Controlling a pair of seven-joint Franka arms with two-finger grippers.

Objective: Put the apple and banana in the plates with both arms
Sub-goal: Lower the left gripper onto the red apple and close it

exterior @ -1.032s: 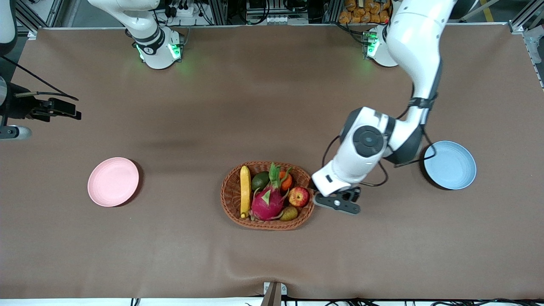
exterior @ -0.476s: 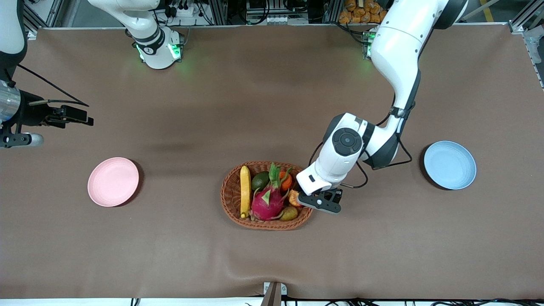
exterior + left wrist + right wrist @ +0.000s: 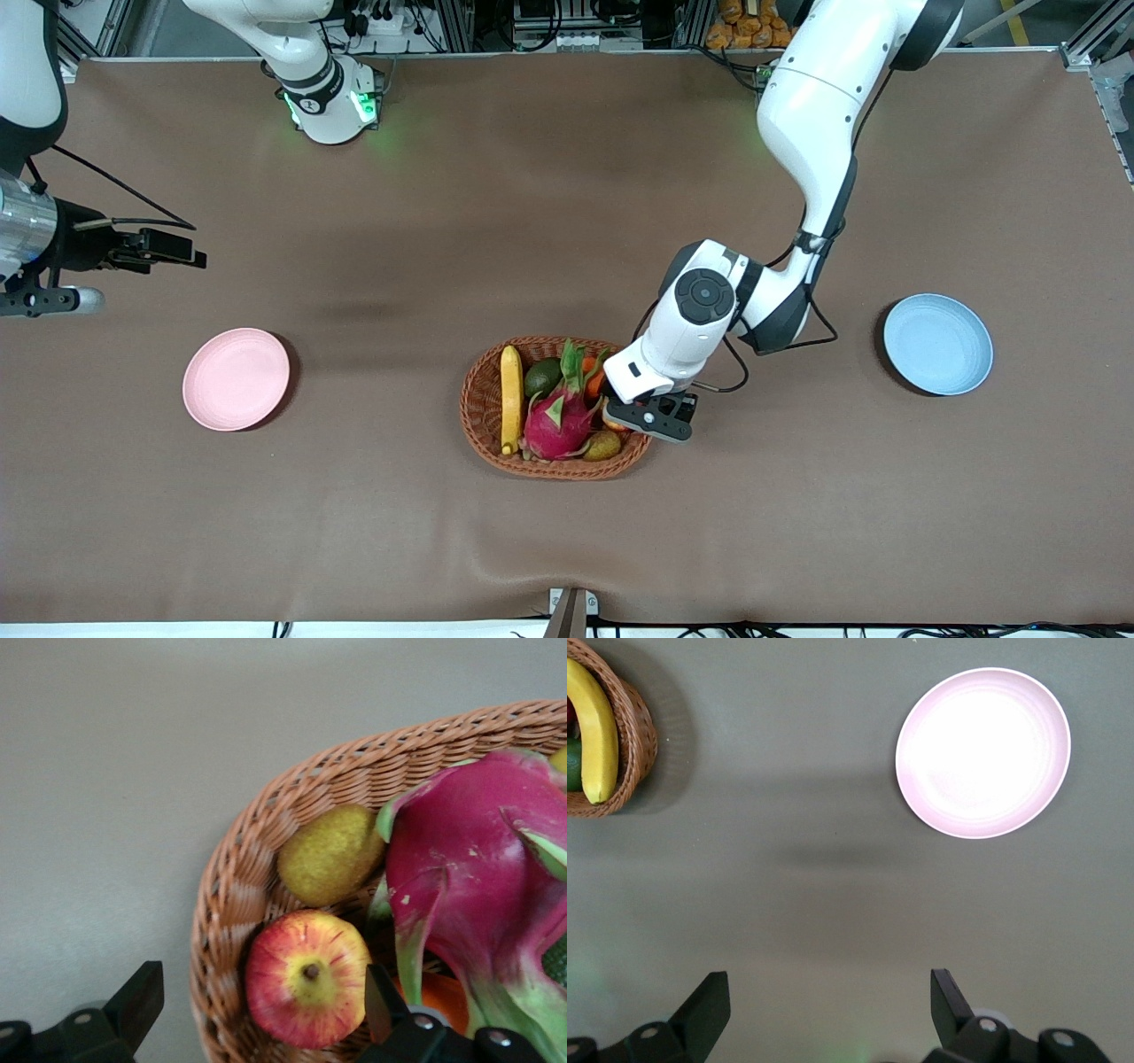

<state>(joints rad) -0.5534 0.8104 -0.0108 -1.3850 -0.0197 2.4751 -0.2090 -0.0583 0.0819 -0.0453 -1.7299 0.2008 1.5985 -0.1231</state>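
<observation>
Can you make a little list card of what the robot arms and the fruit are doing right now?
left gripper: open, over the apple in the basket
right gripper: open, over bare table near the pink plate
banana: in the basket
blue plate: empty, toward the left arm's end
fruit moved: none yet
</observation>
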